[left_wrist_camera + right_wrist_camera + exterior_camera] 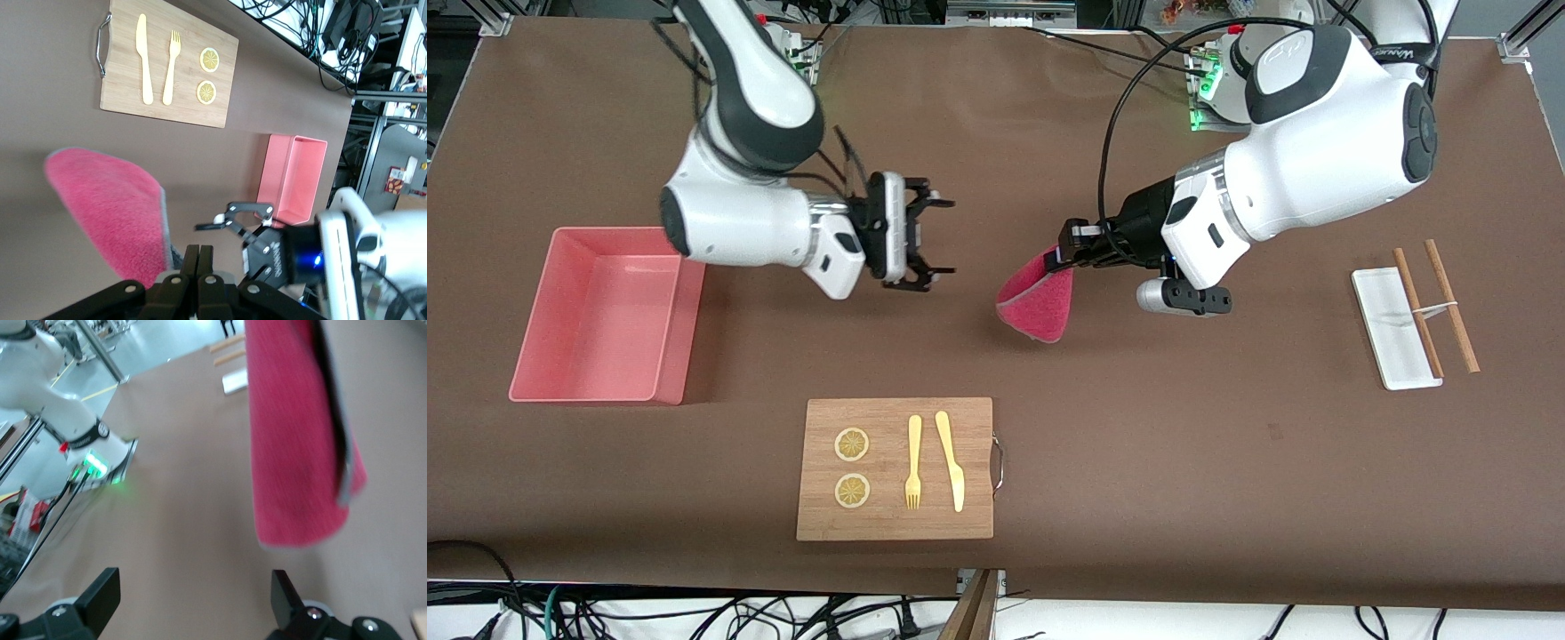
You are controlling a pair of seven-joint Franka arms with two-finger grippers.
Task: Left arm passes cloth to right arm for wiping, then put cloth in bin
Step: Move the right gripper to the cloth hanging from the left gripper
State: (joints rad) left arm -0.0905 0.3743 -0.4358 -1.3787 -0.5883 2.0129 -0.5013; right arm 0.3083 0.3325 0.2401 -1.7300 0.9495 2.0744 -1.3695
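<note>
The left end effector [1060, 253] is clamped on a corner of the cloth [1039, 305], which hangs in the air over the middle of the worktop [1138, 444]; its fingertips are mostly buried in the fabric. The right end effector [938, 236] hovers just beside it with fingers spread wide. One bin [605, 316] sits at the right arm's end. One chopping board [895, 468] carries two lemon slices [851, 444], a fork [913, 462] and a knife [951, 460]. A white tray [1394, 327] lies with two chopsticks [1451, 305] at the left arm's end.

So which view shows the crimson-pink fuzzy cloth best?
The front view: the whole crimson-pink fuzzy cloth hangs from the left hand, facing the open right hand. Left wrist view shows its grey edge; right wrist view crops its top.
</note>
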